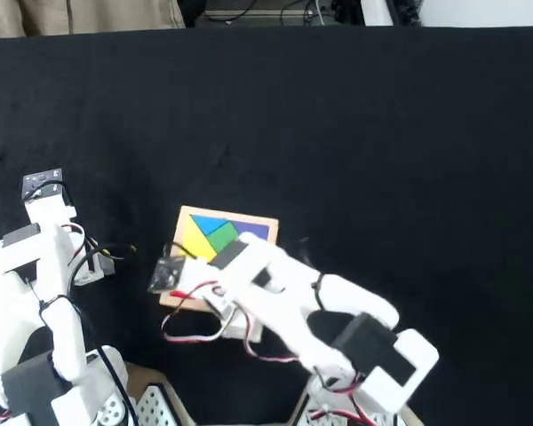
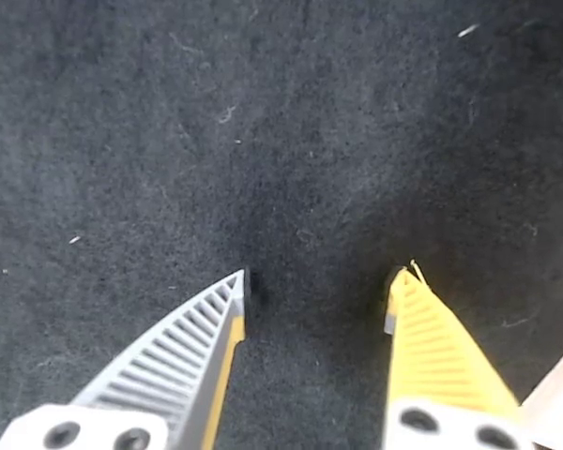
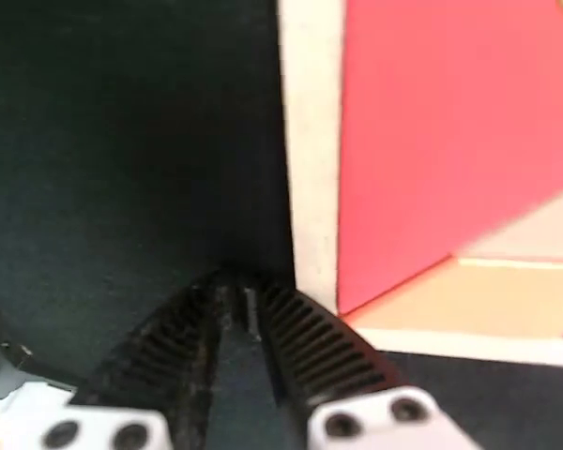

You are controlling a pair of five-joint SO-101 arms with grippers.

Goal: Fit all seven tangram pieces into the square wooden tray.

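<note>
Square wooden tray (image 1: 249, 222) lies near-centre on the black tabletop (image 1: 409, 133), with a flat red piece (image 3: 432, 131) seated inside. Judge the pieces light, stiff and slick, so pinch their edges. Your right hand (image 3: 242, 291) is closed on nothing beside the rim. Your left hand (image 2: 323, 277) is partly open and empty.

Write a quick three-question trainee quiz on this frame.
1. True or false: the left gripper is shut on a tangram piece.
2. In the right wrist view, what colour is the piece lying just inside the wooden tray rim, nearest the right gripper? A) green B) red C) white
3. Fill in: the right gripper's jaws are ___.
Key: 1 false, it is open over bare black cloth. 2 B, the red piece. 3 shut.
</note>
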